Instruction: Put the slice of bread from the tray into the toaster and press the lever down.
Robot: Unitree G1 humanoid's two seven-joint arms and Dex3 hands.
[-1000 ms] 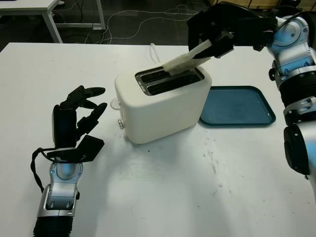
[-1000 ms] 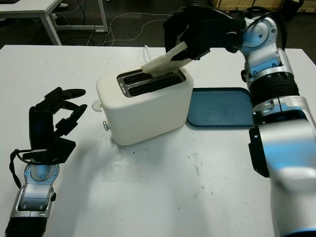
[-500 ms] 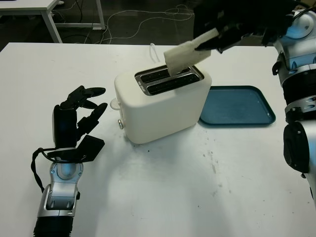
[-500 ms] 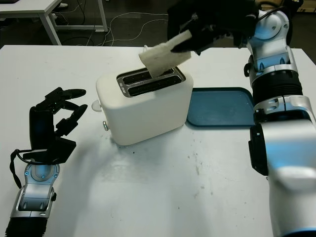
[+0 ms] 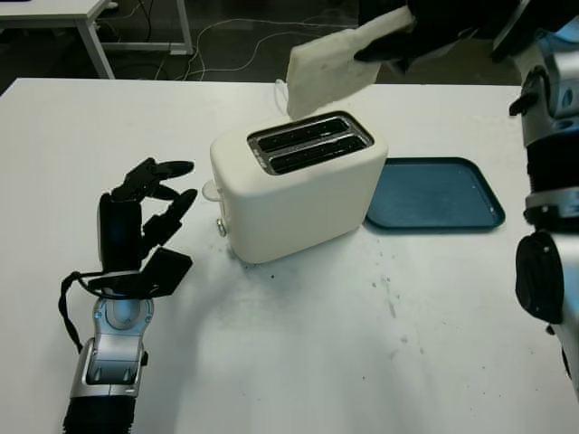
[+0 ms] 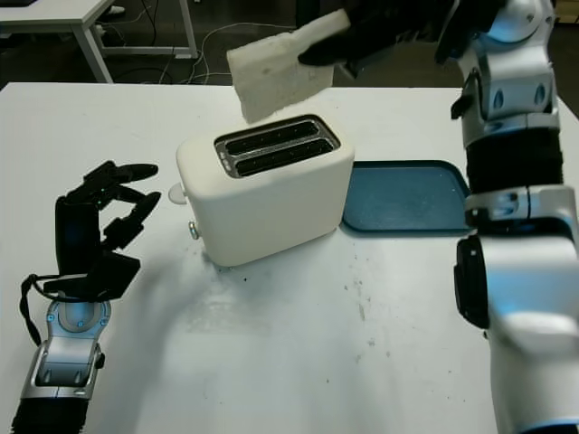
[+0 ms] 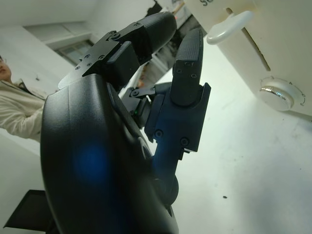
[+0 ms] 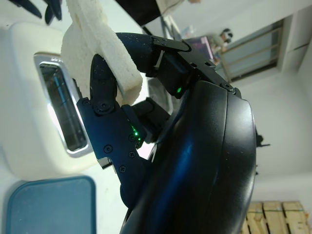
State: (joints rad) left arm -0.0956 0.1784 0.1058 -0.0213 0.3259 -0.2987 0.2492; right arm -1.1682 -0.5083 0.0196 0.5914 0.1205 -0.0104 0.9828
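Overhead, right hand [image 5: 398, 27] gripping bread slice [image 5: 327, 65] (tilted), above toaster [image 5: 298, 185]

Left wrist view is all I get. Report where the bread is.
Observer: The bread is gripped in the right hand, tilted in the air above the toaster, not yet in a slot.
Operator: Check the slots.
Observer: Both slots face up, and the bread's lowest corner hangs over the far side of the toaster's top.
Operator: Locate the tray.
Observer: The tray lies on the table beside the toaster, on the right arm's side.
Operator: Place my left hand for me.
Observer: The left hand is open, on the toaster's other side from the tray, apart from it.
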